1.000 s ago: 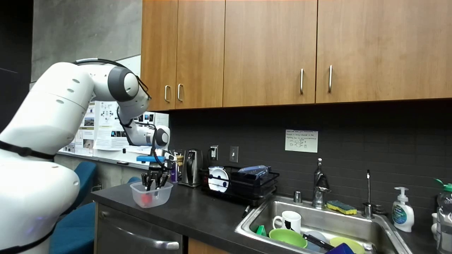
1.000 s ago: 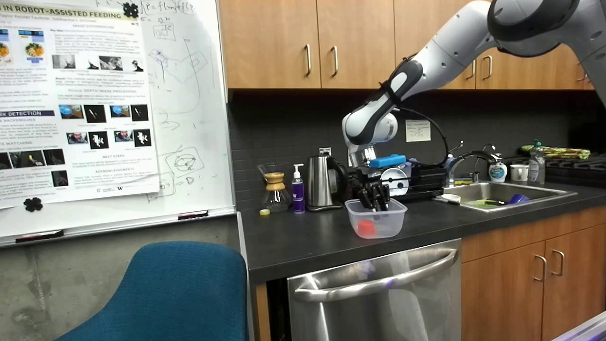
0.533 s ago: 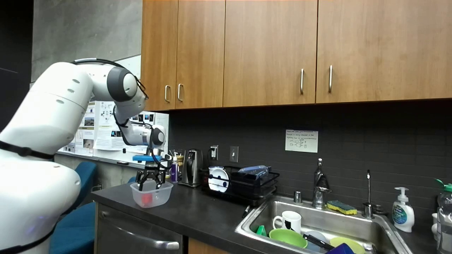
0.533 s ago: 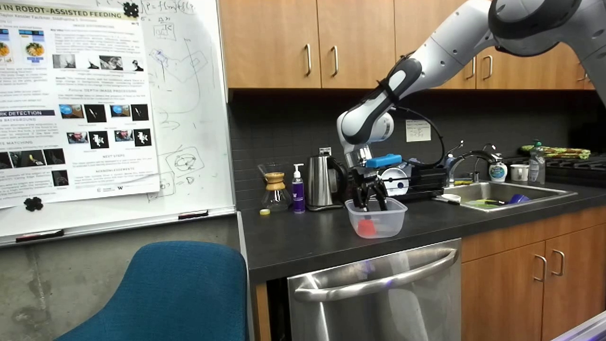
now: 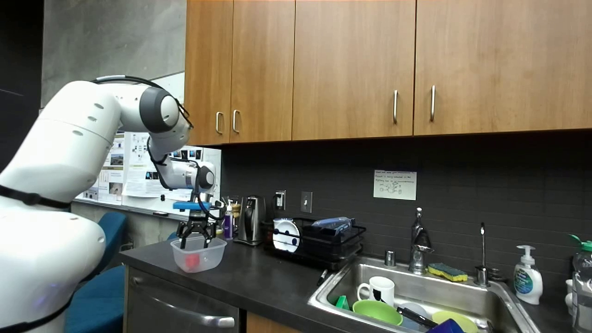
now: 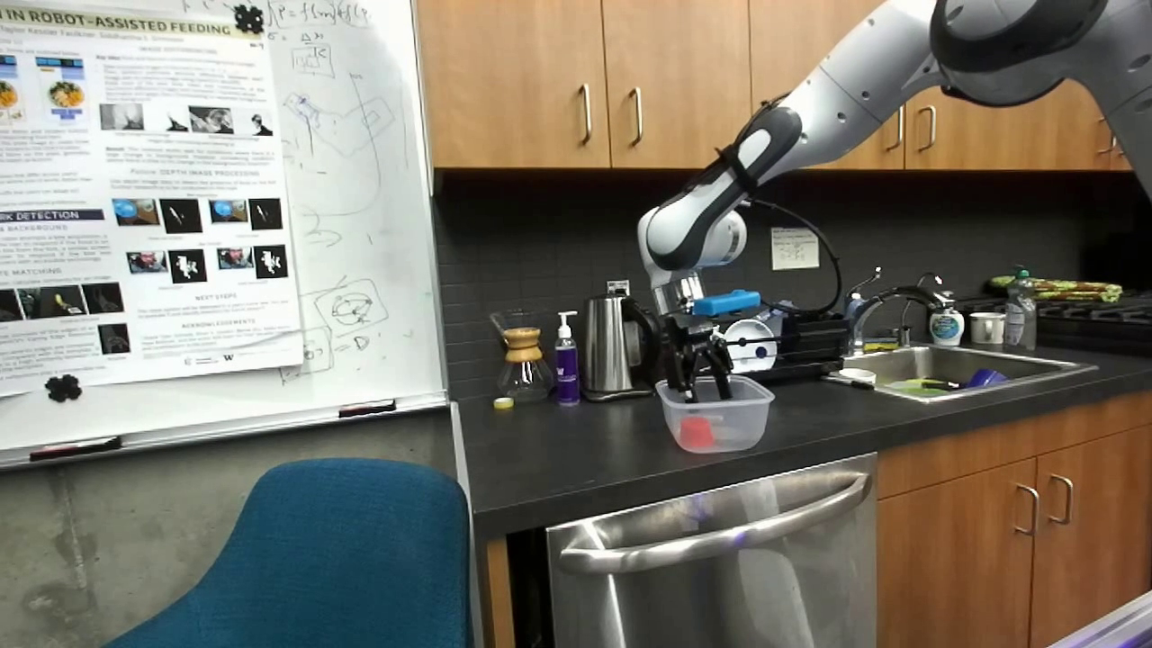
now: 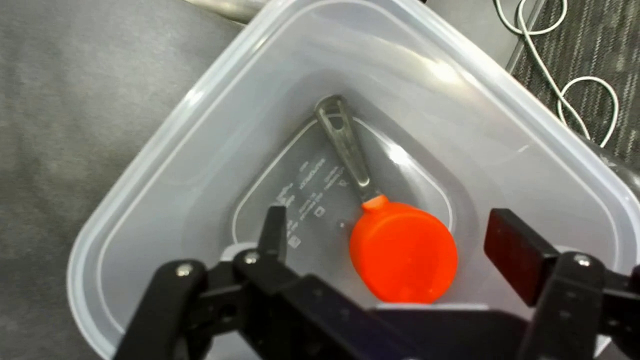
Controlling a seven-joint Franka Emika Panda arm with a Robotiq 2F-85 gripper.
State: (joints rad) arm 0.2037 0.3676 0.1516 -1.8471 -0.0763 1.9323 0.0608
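End effector (image 6: 706, 394) spread wide above the orange-red round plastic cup (image 7: 403, 252)

Its black fingers (image 7: 520, 257) stand well apart, with nothing gripped between them. In the wrist view they flank the cup, which lies on the bottom of the clear plastic tub with rounded corners (image 6: 742, 427); the cup's slim grey, metal-looking handle (image 7: 347, 150) points toward one corner. The tub rests on the dark grey table (image 6: 576, 459), near its front edge. In both exterior views your fingertips hang at about the level of the rim; how deep they reach inside is hard to judge.

The step in hand reads as hovering over the cup, ahead of either a grasp or a retreat; the views do not settle which. If you want hold of it, the move calls for a straight descent, fingers either side of the round head and off the walls, then a gentle squeeze. Taking the handle instead would call for a shift toward that corner. If you are backing off, lift straight until both tips clear the rim before travelling sideways, or you may drag the tub.
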